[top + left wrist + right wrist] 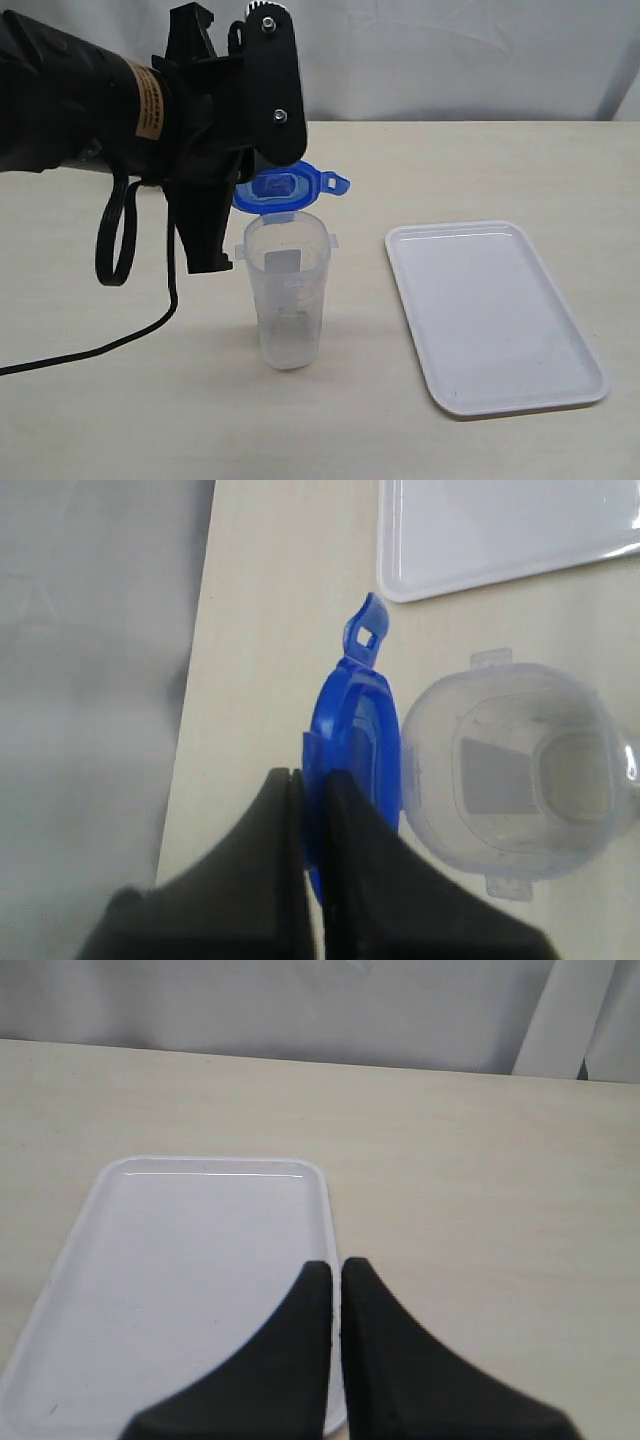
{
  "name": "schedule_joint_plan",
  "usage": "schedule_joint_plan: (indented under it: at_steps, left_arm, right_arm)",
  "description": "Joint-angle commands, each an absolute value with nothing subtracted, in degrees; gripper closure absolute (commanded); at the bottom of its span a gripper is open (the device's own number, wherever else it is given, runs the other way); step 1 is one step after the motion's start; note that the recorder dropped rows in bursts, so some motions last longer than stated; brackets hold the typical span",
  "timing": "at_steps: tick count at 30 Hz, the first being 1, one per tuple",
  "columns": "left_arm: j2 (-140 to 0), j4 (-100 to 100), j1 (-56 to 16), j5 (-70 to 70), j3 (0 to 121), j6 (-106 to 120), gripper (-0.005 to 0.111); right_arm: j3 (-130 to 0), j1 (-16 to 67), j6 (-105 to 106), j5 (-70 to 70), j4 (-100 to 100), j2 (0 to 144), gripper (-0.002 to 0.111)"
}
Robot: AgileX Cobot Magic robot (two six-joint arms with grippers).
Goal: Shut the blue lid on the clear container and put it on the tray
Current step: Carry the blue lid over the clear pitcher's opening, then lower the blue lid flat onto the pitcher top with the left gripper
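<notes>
Partly hidden behind the left gripper [305,777], whose jaws pinch its edge, the blue lid [287,188] hangs tilted over the open mouth of the clear container [288,300], upright on the table [450,170]. Beside it, across a strip of table, lies the tray [495,310]; the right gripper [335,1265], jaws pressed together on nothing, hovers away from its rim

1. The table [480,160] has a pale wood-grain top. Its far edge meets a white backdrop [450,50].
2. The clear container [287,300] stands upright on the top, mouth open, well short of the far edge.
3. The tray [490,315] lies flat near the container, not touching it.
4. A black cable [60,357] trails over the top on the container's other side.
</notes>
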State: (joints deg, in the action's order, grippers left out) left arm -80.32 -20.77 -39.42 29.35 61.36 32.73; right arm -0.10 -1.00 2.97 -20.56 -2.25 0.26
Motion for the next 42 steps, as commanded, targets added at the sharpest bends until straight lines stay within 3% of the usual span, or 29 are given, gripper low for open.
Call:
schedule_joint_plan:
  at_steps: [1,20,42]
  left_arm:
    - [-79.9,-20.6,-39.7,29.9,61.4,31.2,0.107]
    - [-79.9,-22.0,-41.4,27.7,61.4,31.2,0.107]
    - [-79.9,-21.9,-44.0,35.7,61.4,25.1,0.107]
  right_arm:
    - [0.0,-1.2,3.4,-20.5,-2.1,0.0,0.104]
    - [0.0,-1.2,3.4,-20.5,-2.1,0.0,0.104]
    - [0.0,-1.2,3.4,-20.5,-2.1,0.0,0.104]
